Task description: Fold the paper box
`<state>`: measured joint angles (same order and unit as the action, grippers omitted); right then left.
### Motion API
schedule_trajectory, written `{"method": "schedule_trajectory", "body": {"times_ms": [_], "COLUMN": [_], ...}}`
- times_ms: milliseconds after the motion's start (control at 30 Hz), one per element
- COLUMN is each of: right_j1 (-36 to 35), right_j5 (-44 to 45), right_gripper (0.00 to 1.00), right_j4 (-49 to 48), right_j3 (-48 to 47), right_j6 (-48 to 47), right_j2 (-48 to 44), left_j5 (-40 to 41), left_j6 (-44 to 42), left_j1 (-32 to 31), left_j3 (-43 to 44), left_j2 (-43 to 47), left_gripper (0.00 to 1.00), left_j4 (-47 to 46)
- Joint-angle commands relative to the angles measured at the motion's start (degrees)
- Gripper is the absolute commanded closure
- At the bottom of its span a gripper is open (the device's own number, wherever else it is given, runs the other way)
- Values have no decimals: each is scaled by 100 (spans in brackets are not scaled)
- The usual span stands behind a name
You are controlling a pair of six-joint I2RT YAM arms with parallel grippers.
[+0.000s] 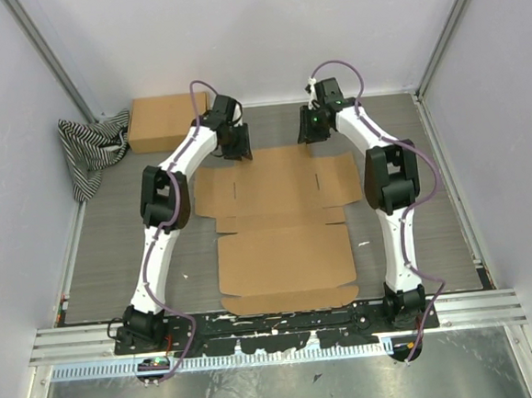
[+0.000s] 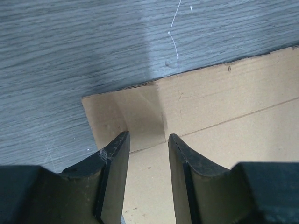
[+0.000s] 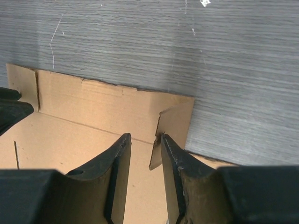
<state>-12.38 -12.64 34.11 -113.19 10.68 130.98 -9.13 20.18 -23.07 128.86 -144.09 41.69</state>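
Seen from above, two white arms rise from the near edge of a grey wood-grain worktop (image 1: 114, 257). Between them lies the paper box (image 1: 284, 253), a brown die-cut cardboard sheet spread almost flat at the middle of the worktop, its broad panel nearest and its flaps and slits farther off. Both arms reach over it to its far edge. The left fingers (image 2: 117, 158) stand parted with a clear gap, holding nothing, just above the far left corner tab (image 2: 135, 112), which tilts up slightly. The right fingers (image 3: 173, 158) are likewise parted and grip nothing, poised at the far right corner tab (image 3: 173, 121), which lifts along its crease. The sheet looks light and stiff, likely to bend cleanly only on its scored lines and to slide if pushed, so pinching thin edges at the tabs seems best. Farthest back on the left sit a closed cardboard box (image 1: 163, 121) and a striped cloth (image 1: 87, 148).
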Motion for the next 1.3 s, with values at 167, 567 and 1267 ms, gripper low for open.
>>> {"method": "schedule_trajectory", "body": {"times_ms": [167, 567, 1267], "right_j1": [-123, -117, -48], "right_j5": [-404, -102, 1047], "right_gripper": [60, 57, 22], "right_j4": [-238, -430, -779], "right_j3": [-336, 69, 5595], "right_j6": [154, 266, 1318], "right_j2": [638, -162, -5368], "left_j5": [-63, 91, -464], "left_j6": [32, 47, 1477], "left_j1": [21, 158, 268], "left_j3": [76, -387, -7323], "left_j2": [-142, 691, 6249], "left_gripper": [55, 51, 11], "left_j4": [31, 85, -2150]}}
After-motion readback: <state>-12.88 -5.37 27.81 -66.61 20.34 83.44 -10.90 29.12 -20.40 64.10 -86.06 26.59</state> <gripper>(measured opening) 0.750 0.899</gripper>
